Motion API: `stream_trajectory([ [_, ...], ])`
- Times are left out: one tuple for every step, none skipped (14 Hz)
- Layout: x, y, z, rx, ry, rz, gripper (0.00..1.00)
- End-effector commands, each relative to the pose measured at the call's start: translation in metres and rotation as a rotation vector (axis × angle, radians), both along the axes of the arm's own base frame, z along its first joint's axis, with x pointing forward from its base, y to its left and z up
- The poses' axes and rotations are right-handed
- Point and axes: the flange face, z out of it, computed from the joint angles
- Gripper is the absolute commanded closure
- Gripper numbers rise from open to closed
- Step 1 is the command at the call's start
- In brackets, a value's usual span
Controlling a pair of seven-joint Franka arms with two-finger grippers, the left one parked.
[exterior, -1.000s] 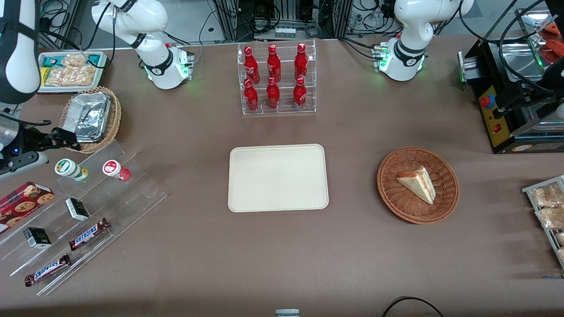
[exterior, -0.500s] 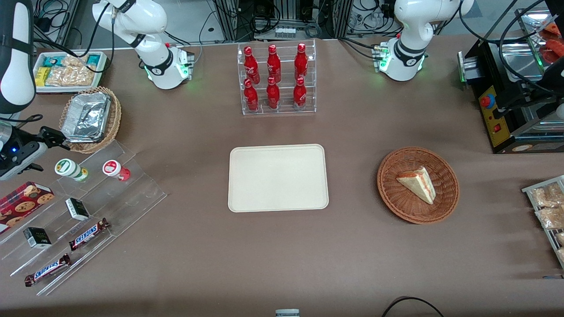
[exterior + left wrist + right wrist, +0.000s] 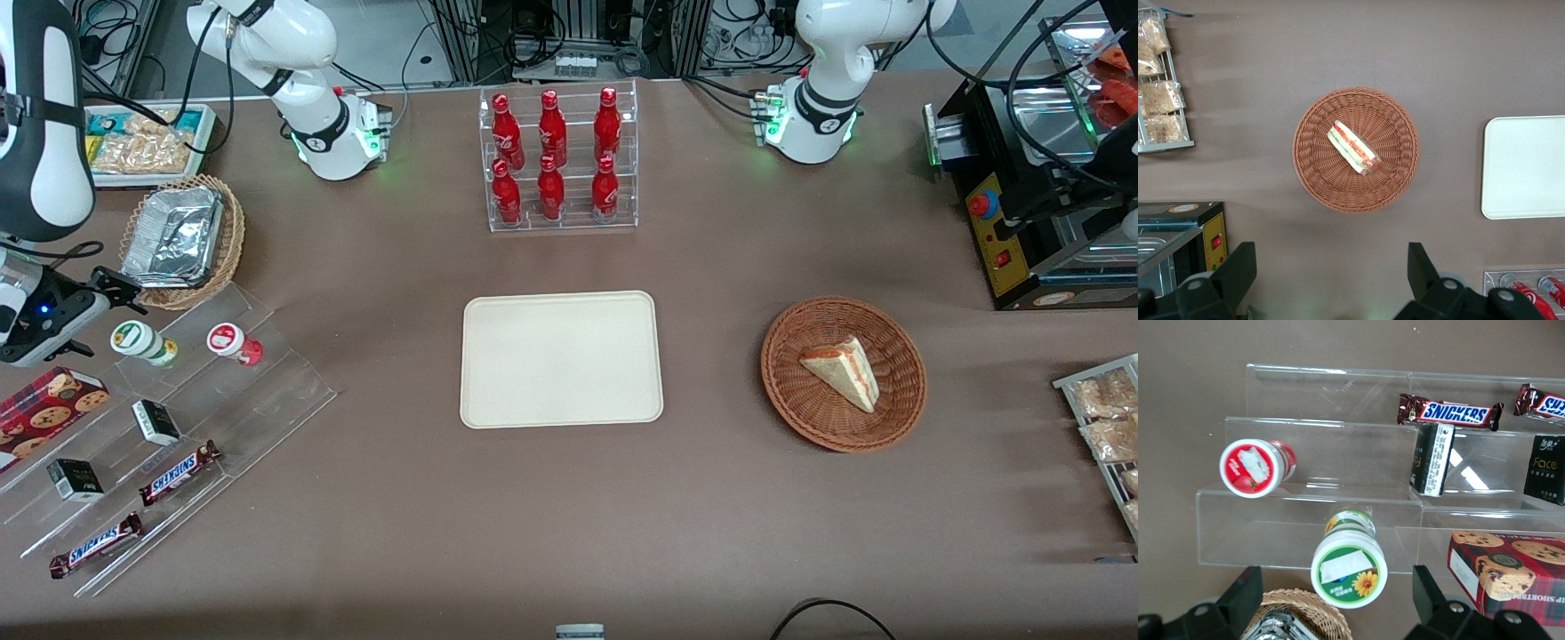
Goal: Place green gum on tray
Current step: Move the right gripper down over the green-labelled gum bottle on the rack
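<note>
Gripper lines up over the green gum

The green gum (image 3: 1349,567) stands on the clear stepped rack (image 3: 1305,453), well apart from the tray (image 3: 561,359). The gripper (image 3: 1338,607) hangs above it, fingers spread wide. Risk: a skewed descent could topple it, or clip the red gum (image 3: 1251,467) beside it or the foil basket (image 3: 182,238) nearby.
</note>
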Motion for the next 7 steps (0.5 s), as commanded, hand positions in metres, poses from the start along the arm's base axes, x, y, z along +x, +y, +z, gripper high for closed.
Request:
stream_trajectory([
  [-0.004,-0.003,-0.013,-0.015,-0.029,0.015,0.0],
  [-0.003,-0.004,-0.018,-0.017,-0.034,0.016,0.0],
  [-0.004,-0.004,-0.023,-0.019,-0.037,0.014,0.0],
  [-0.005,-0.004,-0.028,-0.02,-0.041,0.014,0.0],
  [-0.005,-0.003,-0.033,-0.021,-0.041,0.015,0.0],
  [-0.005,-0.003,-0.037,-0.023,-0.044,0.016,0.0],
  [-0.006,-0.003,-0.041,-0.023,-0.045,0.018,0.0],
])
